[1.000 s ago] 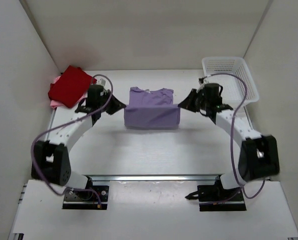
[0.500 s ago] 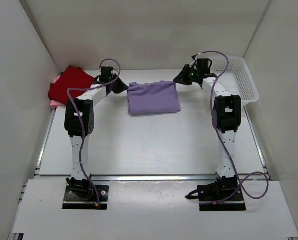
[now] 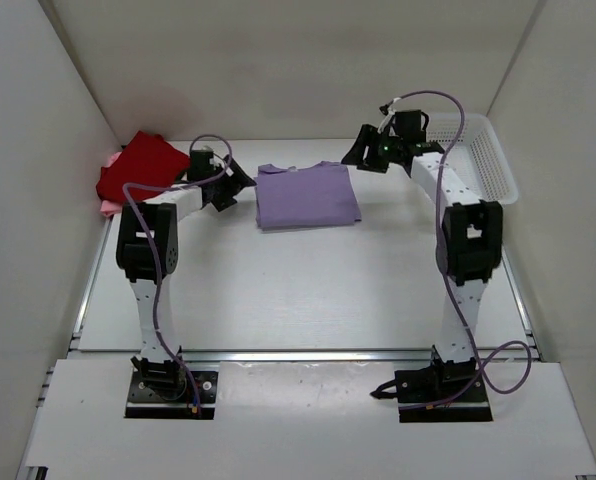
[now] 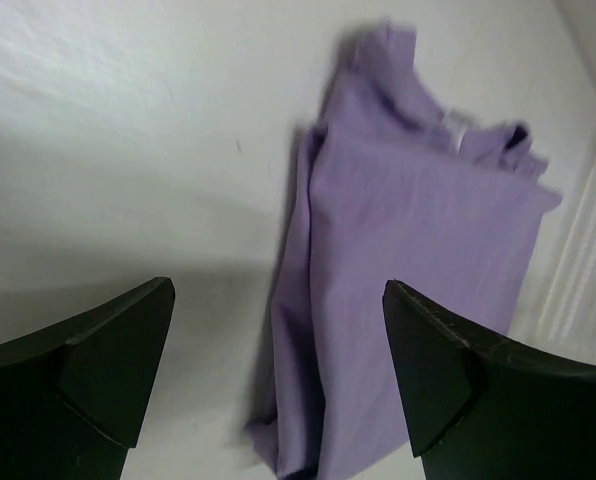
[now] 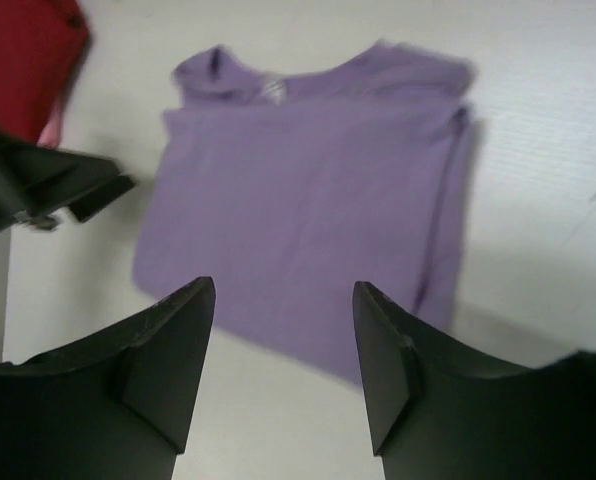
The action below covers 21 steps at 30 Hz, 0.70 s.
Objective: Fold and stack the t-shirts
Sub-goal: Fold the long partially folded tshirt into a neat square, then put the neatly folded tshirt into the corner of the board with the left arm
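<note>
The lavender t-shirt lies folded flat at the back middle of the table, collar towards the back wall. My left gripper hovers just off the shirt's left edge, open and empty. In the left wrist view the lavender t-shirt lies beyond my left gripper. My right gripper hangs above the shirt's back right corner, also open and empty. The right wrist view looks down past my right gripper onto the lavender t-shirt. A dark red t-shirt lies folded on a pink t-shirt at the back left.
A white mesh basket stands at the back right corner, behind the right arm. White walls close in the table on the left, back and right. The red t-shirt shows at the top left of the right wrist view.
Both grippers have opened and let go of the lavender t-shirt, then drawn back from its edges. The shirt now rests folded over, farther back than a second ago.
</note>
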Tool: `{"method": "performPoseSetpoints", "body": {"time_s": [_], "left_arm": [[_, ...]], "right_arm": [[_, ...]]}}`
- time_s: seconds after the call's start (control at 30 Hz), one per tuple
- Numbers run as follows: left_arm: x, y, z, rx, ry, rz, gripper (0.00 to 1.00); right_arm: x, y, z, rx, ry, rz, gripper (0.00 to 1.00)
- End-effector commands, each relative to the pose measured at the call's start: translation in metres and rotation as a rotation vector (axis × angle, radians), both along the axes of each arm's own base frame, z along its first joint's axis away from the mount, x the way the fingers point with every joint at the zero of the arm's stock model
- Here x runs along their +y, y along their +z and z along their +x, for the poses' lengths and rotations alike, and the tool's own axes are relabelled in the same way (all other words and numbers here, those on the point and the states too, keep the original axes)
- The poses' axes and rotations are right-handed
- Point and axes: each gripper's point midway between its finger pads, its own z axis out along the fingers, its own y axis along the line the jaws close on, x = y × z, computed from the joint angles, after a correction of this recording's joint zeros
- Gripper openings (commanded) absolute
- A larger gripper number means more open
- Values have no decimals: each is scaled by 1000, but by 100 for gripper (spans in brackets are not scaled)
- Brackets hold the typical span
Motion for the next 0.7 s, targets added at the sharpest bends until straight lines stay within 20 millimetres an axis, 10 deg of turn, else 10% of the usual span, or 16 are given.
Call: {"method": "performPoseSetpoints", "body": {"time_s": [0.0,0.23,0.37,0.53,0.67], "left_arm": [[-36,12,-32,-46,-139,2,96],[-74,-37,-39,46,-230,2,83],[-98,-50,-34,55,-251,-33,55],[-118,-25,-8,-3,-234,-92,2],[-127,38,28,-111,-245,-111,0]], "right_arm": [[17,74,-51,-191,36,8,56],[38,82,-119,-248,68,152,55],[44,77,-142,-262,90,167,54],[39,61,-179,-258,93,181,52],[27,33,-205,-219,43,173,51]]}}
